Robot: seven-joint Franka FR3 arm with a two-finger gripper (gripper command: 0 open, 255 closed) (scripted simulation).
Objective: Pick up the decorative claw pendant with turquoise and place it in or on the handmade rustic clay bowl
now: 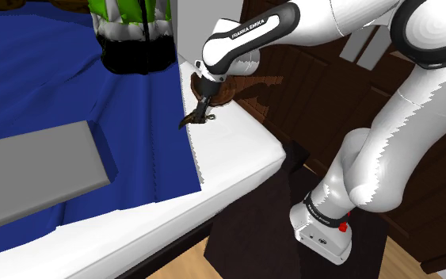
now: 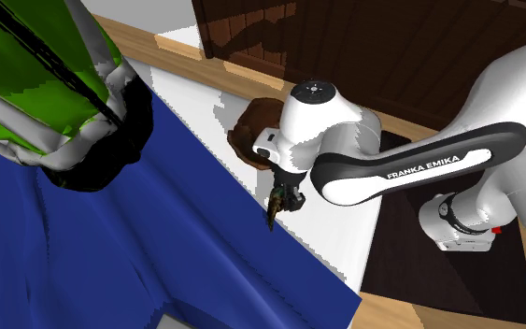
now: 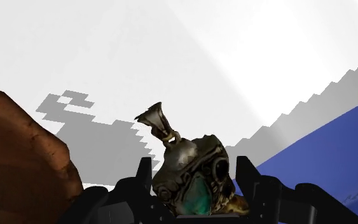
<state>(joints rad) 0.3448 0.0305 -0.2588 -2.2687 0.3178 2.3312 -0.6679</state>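
black gripper (image 1: pixel 200 109) clamps the claw pendant (image 3: pixel 187 162) between both fingers (image 3: pixel 247 178), over a strip of white surface (image 1: pixel 237 150). the strip runs between the saw-toothed edge of a blue cloth (image 1: pixel 70 87) and the surface's outer rim. the brown bowl (image 2: pixel 254 131) sits just beside the gripper on that same strip, close under a dark wood-panelled wall (image 1: pixel 308 71).

in the shoulder view the white strip lies bare toward its near corner, where it drops to a dark mat (image 1: pixel 245 238) and a pale plank floor (image 1: pixel 189 265). on the cloth side, a flat grey slab (image 1: pixel 39 170) lies well apart at the view's left. a green, white and black bulk (image 1: pixel 134 32) stands at the cloth's far end.

the pendant is dark, tarnished-looking metal with scrolled relief. a flared bail points away from the gripper and a turquoise inset sits low between the fingers. in the shoulder view a curved dark tip juts out beside the fingers. the bowl is rough, lumpy and reddish brown, with an uneven wall. the cloth is a deep, smooth blue with soft folds.
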